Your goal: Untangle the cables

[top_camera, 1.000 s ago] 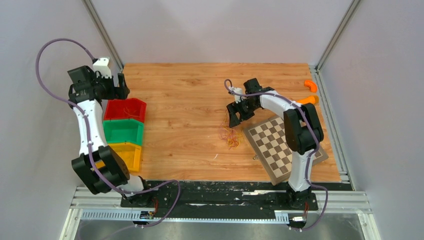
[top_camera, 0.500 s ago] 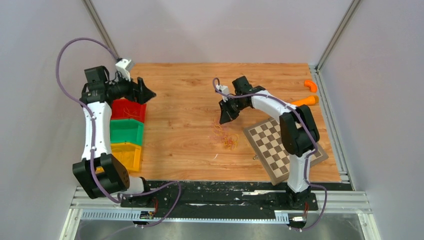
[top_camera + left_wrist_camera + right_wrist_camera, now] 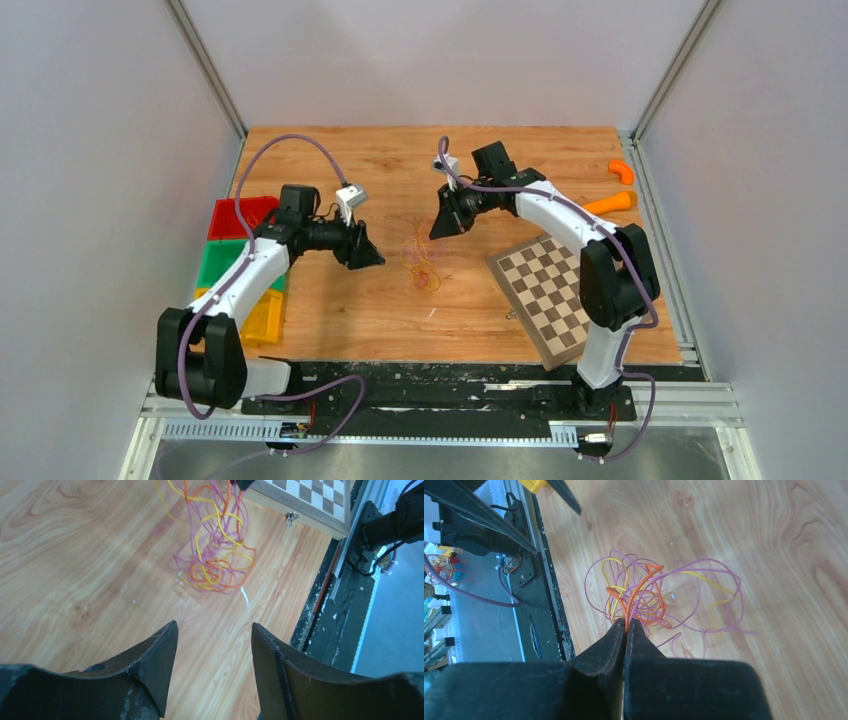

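Two arms reached over the wooden surface (image 3: 340, 310), the left arm (image 3: 262, 262) stretching in from its side and the right arm (image 3: 560, 215) bending back towards the middle. On the right side of the surface lay a chessboard (image 3: 560, 290), set at an angle. Along the left edge sat a row of three bins, red (image 3: 238, 215), green (image 3: 222, 262) and yellow (image 3: 262, 315).

The left fingers (image 3: 161, 650) stood apart with nothing between them, hovering above the surface and pointing at the cables (image 3: 215, 565), near them but not touching.

The right fingers (image 3: 620, 636) were pressed shut on one orange strand at the top of the tangle. The cables, a loose knot of thin orange, yellow and purple loops, lay between the two arms just left of the chessboard. Their lower loops rested on the wood and some strands rose up to the right fingers.

Two small orange pieces (image 3: 622, 170) lay at the far right edge.
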Controlling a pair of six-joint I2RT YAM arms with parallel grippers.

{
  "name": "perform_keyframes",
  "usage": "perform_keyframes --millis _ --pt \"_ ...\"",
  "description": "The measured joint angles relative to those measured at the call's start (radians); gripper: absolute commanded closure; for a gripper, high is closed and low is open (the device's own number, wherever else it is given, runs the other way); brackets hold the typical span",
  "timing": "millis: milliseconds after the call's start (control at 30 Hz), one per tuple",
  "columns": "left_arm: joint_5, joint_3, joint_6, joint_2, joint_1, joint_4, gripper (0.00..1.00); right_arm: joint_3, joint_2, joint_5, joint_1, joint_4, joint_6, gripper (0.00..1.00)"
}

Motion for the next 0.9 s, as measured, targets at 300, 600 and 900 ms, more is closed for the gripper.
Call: perform_keyframes --millis 300,600,900 --pt "-0.002 -0.002 -0.037 0.134 -0.066 0.177 0.54 -0.048 0.001 -0.029 0.000 0.011 0.025 1.00" --pt "0.022 -0.009 -0.166 0.197 -0.083 0.315 0.54 -0.061 0.003 -0.046 0.000 0.031 0.040 1.00" --pt "0.050 -0.009 -0.205 0.225 -0.116 0.374 0.52 -0.063 0.016 -0.055 0.002 0.042 0.045 1.00"
